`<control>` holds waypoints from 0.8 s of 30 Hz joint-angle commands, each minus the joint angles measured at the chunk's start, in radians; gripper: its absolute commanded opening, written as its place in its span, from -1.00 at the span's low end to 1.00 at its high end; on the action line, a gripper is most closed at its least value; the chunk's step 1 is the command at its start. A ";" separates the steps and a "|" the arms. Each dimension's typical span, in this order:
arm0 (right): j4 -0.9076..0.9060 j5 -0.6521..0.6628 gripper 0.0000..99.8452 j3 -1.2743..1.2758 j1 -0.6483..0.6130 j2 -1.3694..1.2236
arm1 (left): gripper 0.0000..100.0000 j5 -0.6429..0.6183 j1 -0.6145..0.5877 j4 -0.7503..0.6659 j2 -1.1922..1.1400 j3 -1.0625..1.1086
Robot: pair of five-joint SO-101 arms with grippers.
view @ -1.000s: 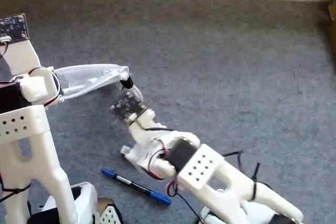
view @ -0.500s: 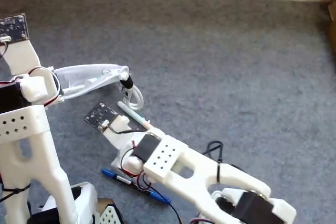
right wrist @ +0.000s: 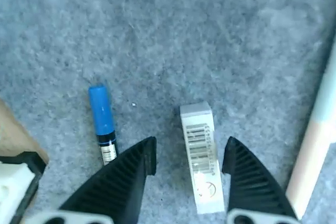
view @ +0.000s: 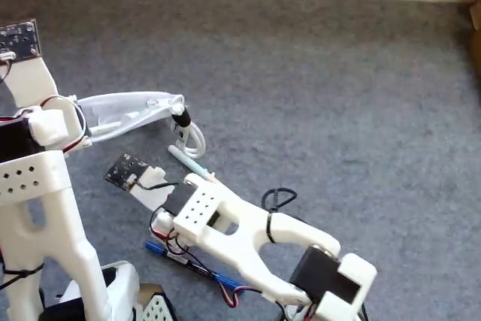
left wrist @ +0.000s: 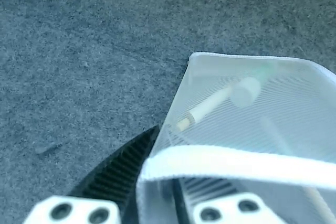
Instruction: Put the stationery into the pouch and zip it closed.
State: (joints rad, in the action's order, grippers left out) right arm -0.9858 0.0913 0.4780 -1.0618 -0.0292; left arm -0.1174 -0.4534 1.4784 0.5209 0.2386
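My left gripper (left wrist: 157,184) clamps the pouch (left wrist: 262,103) as my right gripper (right wrist: 190,149), jaws apart, hangs over the eraser (right wrist: 202,161) I judge must be pinched next.

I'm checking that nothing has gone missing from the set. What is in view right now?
pouch: one, translucent white mesh, held off the table
white pen: one, inside the pouch
cord loop: one, white, hanging at the pouch's end
pale pen: one, whitish with a peach end, on the table near the loop
blue pen: one, on the table, partly under the right arm
eraser: one, white with a barcode, on the table
table: one, grey, carpet-like
left gripper: shut on the pouch
right gripper: open, fingers either side of the eraser
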 commanded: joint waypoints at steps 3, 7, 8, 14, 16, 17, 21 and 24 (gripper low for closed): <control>0.001 0.060 -0.60 -0.059 -0.010 -0.030 | -0.99 -0.008 -0.027 -0.025 0.002 -0.008; 0.001 0.061 -0.60 -0.059 -0.008 -0.056 | -0.99 -0.008 -0.027 -0.025 0.002 -0.008; 0.001 0.061 -0.60 -0.059 -0.008 -0.061 | -0.99 -0.006 -0.027 -0.025 0.002 -0.008; 0.071 0.063 -0.80 -0.054 -0.008 -0.070 | -0.99 -0.006 -0.027 -0.025 0.002 -0.007; 0.116 0.063 -0.86 -0.053 -0.008 -0.071 | -0.99 -0.006 -0.027 -0.025 0.002 -0.007; 0.131 0.063 -0.89 -0.051 -0.008 -0.071 | -0.99 -0.006 -0.027 -0.025 0.002 -0.007; 0.119 0.063 -0.96 -0.047 -0.008 -0.065 | -0.99 -0.006 -0.027 -0.025 0.002 -0.007; 0.062 0.063 -0.97 -0.045 -0.010 -0.064 | -0.99 -0.006 -0.027 -0.025 0.002 -0.007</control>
State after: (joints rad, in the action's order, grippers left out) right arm -0.8892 0.1450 0.4764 -1.0618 -0.1074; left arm -0.1174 -0.4534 1.4784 0.5209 0.2386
